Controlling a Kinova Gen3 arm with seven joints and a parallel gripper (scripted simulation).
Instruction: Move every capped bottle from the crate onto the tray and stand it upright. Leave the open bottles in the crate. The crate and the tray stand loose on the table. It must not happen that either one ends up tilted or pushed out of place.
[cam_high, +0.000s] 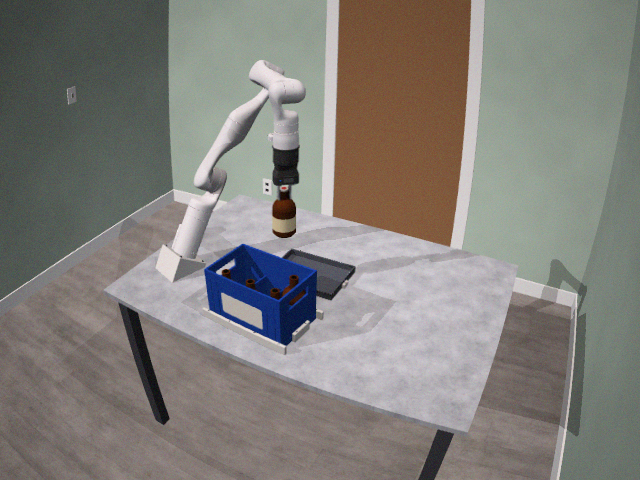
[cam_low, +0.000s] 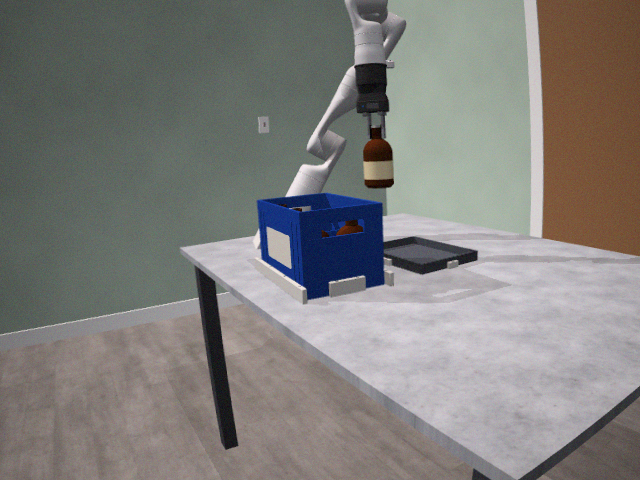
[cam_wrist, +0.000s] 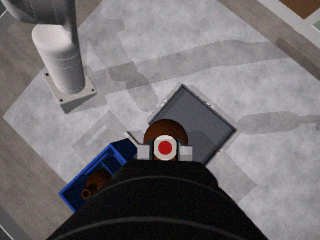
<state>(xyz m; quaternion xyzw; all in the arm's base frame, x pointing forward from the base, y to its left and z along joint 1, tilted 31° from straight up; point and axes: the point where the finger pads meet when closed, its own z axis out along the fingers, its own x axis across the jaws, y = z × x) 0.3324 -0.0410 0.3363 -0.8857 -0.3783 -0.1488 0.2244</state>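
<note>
Exterior: claw (cam_low: 376, 124) grips capped bottle (cam_low: 377, 163), upright, cap up.

Top view: high, far back, looks down obliquely across whole bench (cam_high: 403, 330) toward back wall and door; arm base at middle of left edge. Exterior view: low, near bench height, close to one bench corner, faces crate (cam_low: 330, 253) side-on, tray (cam_low: 429, 255) behind. Wrist view: mounted above pincer (cam_wrist: 165, 148), looks straight down, nearest. All three share crate, tray, surrounding bench patch.
</note>
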